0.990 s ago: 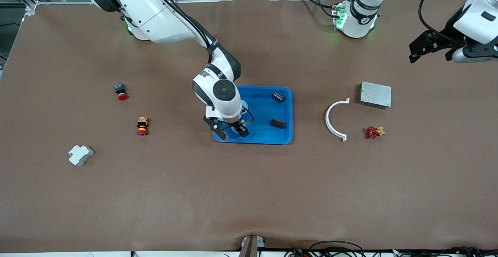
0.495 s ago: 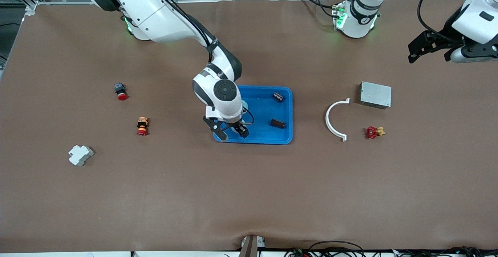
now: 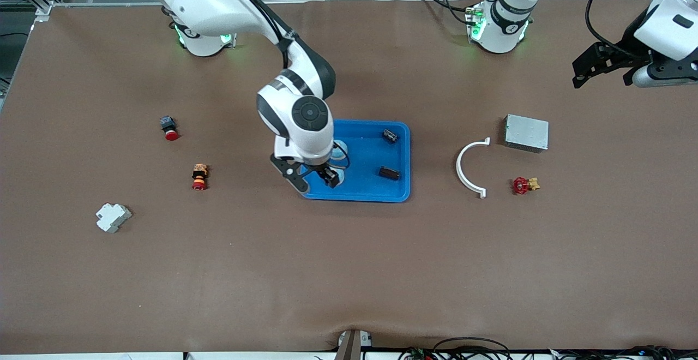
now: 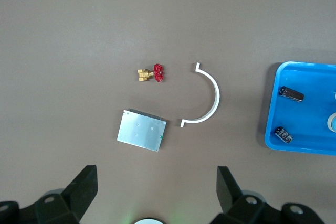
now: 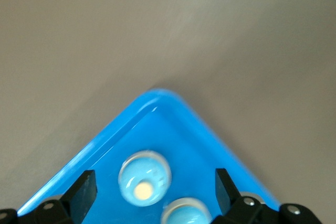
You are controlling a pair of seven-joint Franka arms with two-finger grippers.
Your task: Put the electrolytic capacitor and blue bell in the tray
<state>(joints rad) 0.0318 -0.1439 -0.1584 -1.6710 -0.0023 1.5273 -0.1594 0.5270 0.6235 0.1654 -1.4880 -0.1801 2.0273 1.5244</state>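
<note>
The blue tray [image 3: 381, 195] lies mid-table. In it are two dark electrolytic capacitors [image 3: 390, 136] [image 3: 389, 173], also seen as capacitors [image 4: 291, 94] [image 4: 284, 135] in the left wrist view. Two blue bells [image 5: 144, 178] [image 5: 185, 211] stand inside the tray's corner [image 5: 157, 97] toward the right arm's end. One bell [image 3: 339, 150] shows partly beside the right wrist. My right gripper [image 3: 314, 180] hangs open over that corner with the bells below its spread fingers [image 5: 84, 192], holding nothing. My left gripper [image 3: 591, 68] waits open in the air over the left arm's end of the table, and its fingers [image 4: 84, 182] are empty.
A white curved clamp [image 3: 469, 169], a grey metal box [image 3: 526, 132] and a red valve [image 3: 523, 185] lie toward the left arm's end. Toward the right arm's end lie a red push button [image 3: 170, 129], a red-and-yellow button [image 3: 199, 177] and a white breaker [image 3: 113, 217].
My right gripper has risen from the tray and shifted slightly toward the right arm's end, still open. The left arm has barely moved.
</note>
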